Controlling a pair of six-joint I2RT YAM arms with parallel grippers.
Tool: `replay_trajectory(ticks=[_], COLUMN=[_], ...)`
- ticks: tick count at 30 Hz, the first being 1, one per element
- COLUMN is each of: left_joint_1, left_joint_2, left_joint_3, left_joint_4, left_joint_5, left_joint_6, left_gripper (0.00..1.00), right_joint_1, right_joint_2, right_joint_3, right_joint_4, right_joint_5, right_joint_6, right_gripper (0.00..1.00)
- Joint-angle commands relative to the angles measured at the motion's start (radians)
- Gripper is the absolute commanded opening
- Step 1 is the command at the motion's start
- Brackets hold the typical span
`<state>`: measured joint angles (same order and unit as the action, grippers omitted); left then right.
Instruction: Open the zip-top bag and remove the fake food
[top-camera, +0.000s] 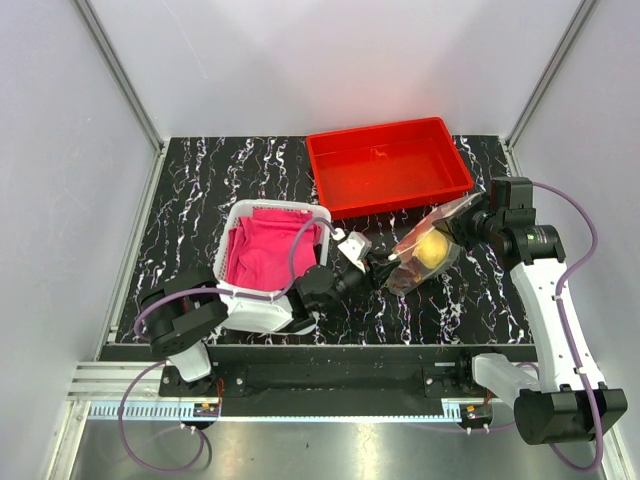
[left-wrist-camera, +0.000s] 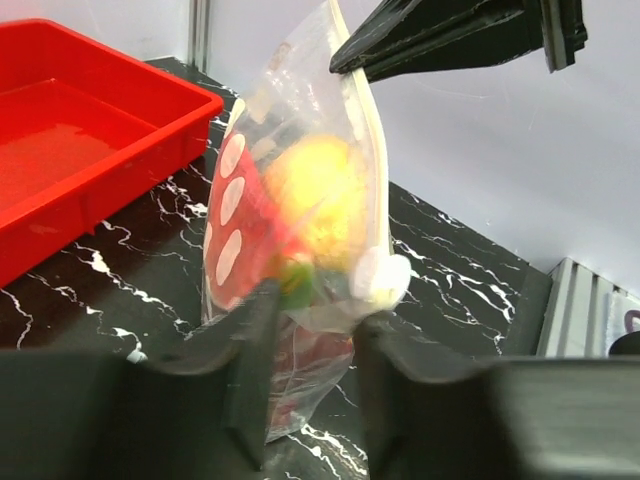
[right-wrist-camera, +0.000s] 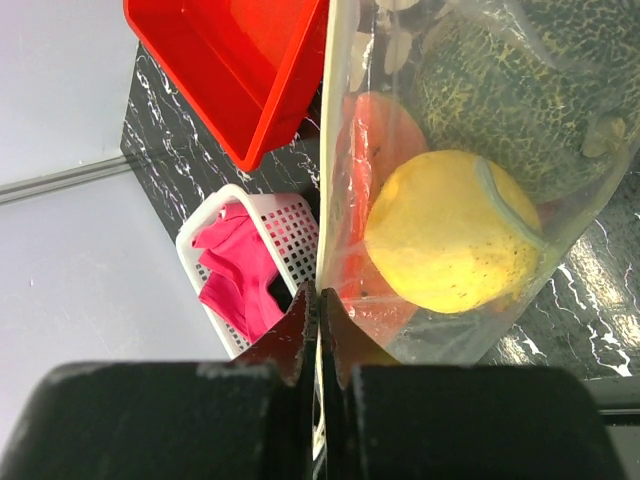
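From above, the bag (top-camera: 425, 252) hung between both arms over the surface (top-camera: 200, 200), apparently unopened. Left wrist: left fingers (left-wrist-camera: 250, 390) stood narrow around its lower end, grip unclear. Right wrist: right fingers (right-wrist-camera: 295, 340) pinched its edge; lemon (right-wrist-camera: 450, 235) and melon (right-wrist-camera: 520, 90) not yet out.

Marbled table (top-camera: 200, 190): red tray (top-camera: 390, 170), white basket (top-camera: 275, 204).

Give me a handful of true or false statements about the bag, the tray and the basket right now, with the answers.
1. The red tray holds no food. True.
2. The bag lies in the red tray. False: the right gripper pinches its edge and holds it up.
3. The bag sits between the left gripper's fingers. True.
4. The basket holds blue cloth. False: the cloth is pink.
5. The yellow fruit is out of the bag. False: it is inside.
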<state>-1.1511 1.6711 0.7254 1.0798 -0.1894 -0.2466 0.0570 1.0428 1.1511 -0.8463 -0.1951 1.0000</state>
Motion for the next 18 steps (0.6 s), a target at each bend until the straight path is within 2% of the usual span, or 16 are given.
replay_trajectory(ticks=[1, 2, 4, 5, 6, 9, 11, 12, 16, 18], left_joint_1=[0.025, 0.030, 0.040, 0.040, 0.042, 0.051, 0.063, 0.068, 0.111, 0.139], left_joint_2=[-0.008, -0.028, -0.051, -0.075, -0.089, -0.129, -0.140, -0.142, -0.148, -0.146], left_joint_3=[0.023, 0.017, 0.009, 0.008, 0.012, 0.057, 0.112, 0.133, 0.199, 0.216], left_joint_4=[0.103, 0.104, 0.097, 0.082, 0.059, -0.072, -0.185, -0.229, -0.433, -0.472], left_joint_5=[0.034, 0.042, 0.063, 0.073, 0.088, 0.162, 0.253, 0.283, 0.396, 0.435], left_joint_6=[0.004, 0.004, 0.012, 0.021, 0.038, 0.035, 0.023, 0.001, -0.051, -0.094], left_gripper=[0.15, 0.11, 0.00, 0.00, 0.00, 0.00, 0.00, 0.00, 0.00, 0.00], right_joint_1=[0.001, 0.001, 0.001, 0.001, 0.001, 0.003, 0.003, 0.004, 0.006, 0.010], right_joint_2=[-0.018, -0.015, -0.010, -0.007, -0.007, 0.008, -0.015, -0.029, -0.063, -0.043], right_joint_3=[0.002, 0.001, -0.001, -0.001, 0.001, 0.033, 0.041, 0.044, 0.085, 0.117], right_joint_4=[0.035, 0.032, 0.035, 0.029, 0.026, -0.010, -0.028, -0.030, -0.057, -0.068], right_joint_5=[-0.012, -0.021, -0.026, -0.020, -0.014, -0.079, -0.150, -0.162, -0.208, -0.253], right_joint_6=[-0.006, -0.038, -0.093, -0.162, -0.199, -0.394, -0.518, -0.549, -0.714, -0.757], right_gripper=[0.00, 0.00, 0.12, 0.32, 0.43, 0.62, 0.71, 0.80, 0.92, 0.93])
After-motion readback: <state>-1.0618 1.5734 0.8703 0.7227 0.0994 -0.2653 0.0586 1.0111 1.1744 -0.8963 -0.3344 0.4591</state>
